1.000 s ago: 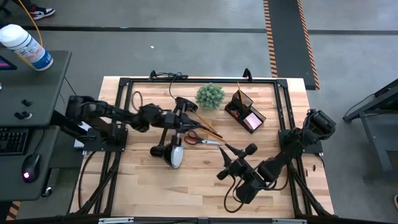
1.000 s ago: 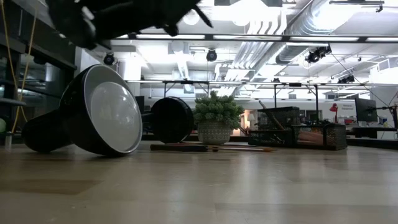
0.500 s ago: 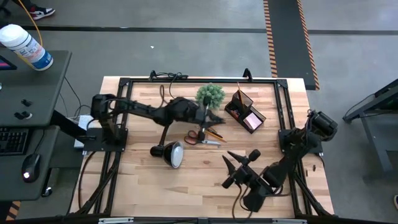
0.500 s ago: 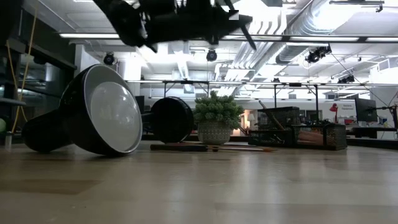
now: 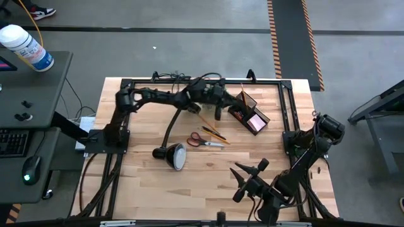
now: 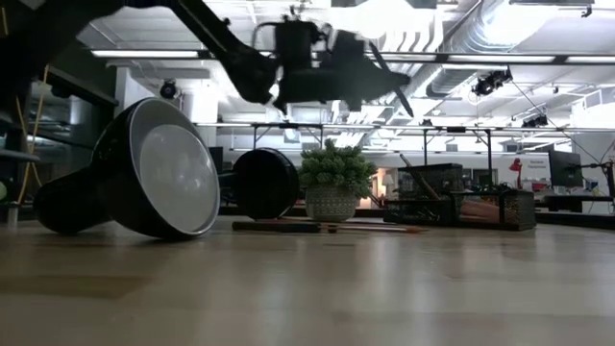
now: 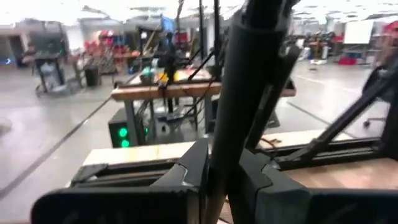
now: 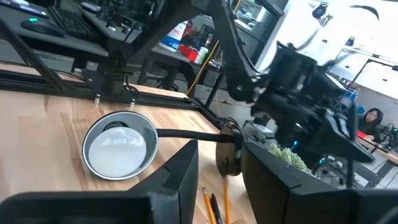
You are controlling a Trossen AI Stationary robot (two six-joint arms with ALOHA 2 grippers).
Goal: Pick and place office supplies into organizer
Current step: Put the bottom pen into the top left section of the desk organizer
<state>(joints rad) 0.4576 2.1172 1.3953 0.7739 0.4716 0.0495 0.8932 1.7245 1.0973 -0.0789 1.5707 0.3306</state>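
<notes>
— What's in the organizer (image 5: 248, 112) right now?

— It sits at the far right of the worktop (image 5: 145, 183), beside the green plant (image 5: 211, 88). A pink sticky-note pad (image 5: 256, 122) lies in its near compartment, and an orange pencil (image 5: 242, 93) stands in the far end.

— And the rest of the supplies?

— The red-handled scissors (image 5: 203, 141) lie flat mid-worktop, with two pencils (image 5: 211, 130) just beyond them, near the tipped-over lamp (image 5: 172, 155).

— The hands?

— The left hand (image 5: 218, 108) hovers up high just beside the organizer, fingers pinching a thin dark pen. The right hand (image 5: 247, 173) waits up high at the near right, fingers spread, holding nothing.
</notes>
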